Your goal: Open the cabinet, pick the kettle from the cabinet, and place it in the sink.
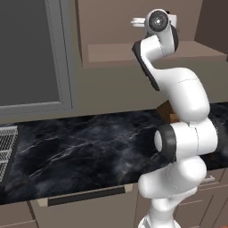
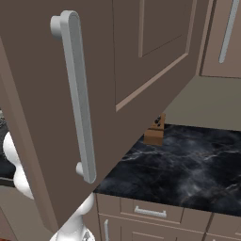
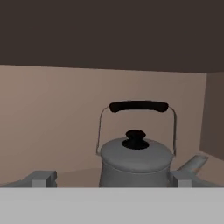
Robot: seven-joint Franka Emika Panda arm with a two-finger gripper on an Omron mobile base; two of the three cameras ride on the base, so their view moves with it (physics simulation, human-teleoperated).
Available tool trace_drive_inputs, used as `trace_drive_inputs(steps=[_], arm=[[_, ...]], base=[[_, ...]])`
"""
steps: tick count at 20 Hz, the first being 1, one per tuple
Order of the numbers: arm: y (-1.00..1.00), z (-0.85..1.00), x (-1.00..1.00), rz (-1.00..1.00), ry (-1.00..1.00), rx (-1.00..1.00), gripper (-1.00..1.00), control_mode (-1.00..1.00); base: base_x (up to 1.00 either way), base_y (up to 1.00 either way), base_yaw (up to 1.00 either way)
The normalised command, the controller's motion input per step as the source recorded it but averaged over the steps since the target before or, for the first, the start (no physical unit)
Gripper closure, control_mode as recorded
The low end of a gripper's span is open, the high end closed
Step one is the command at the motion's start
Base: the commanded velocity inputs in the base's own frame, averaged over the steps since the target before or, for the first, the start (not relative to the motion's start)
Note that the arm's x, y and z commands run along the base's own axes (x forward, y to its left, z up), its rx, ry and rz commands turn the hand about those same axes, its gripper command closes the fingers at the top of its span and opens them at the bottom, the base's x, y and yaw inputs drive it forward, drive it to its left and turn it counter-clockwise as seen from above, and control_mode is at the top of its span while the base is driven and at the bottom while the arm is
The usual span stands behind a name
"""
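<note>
Gripper [image 3: 113, 178] jaws spread wide, facing the grey kettle [image 3: 134, 162] (black handle upright) inside the cabinet [image 3: 52, 122].

The kettle [image 3: 135, 155] is faced closely from the hand; the counter [image 1: 89, 147] is shared by both base views.

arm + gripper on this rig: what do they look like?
The arm is glossy white with rounded, bulbous links and dark bands at the joints; a round dark cap sits on the wrist. No cables or markings are visible. In the hand view the gripper has two small, grey, blocky fingertips.
</note>
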Motion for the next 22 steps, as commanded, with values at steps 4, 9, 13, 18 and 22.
trace_drive_inputs(steps=[4,9,13,18,22], arm=[[-0.09,0.0,0.34,0.03,0.0,0.0,-1.0,-1.0],[-0.09,0.0,0.37,0.04,0.0,0.0,-1.0,-1.0],[-0.03,0.0,0.35,0.04,0.0,0.0,-1.0,-1.0],[-0.01,0.0,0.38,0.03,0.0,0.0,-1.0,-1.0],[0.0,0.0,0.39,0.03,0.0,0.0,-1.0,-1.0]], base=[[0.0,0.0,0.0],[0.0,0.0,0.0],[0.0,0.0,0.0],[0.0,0.0,0.0],[0.0,0.0,0.0]])
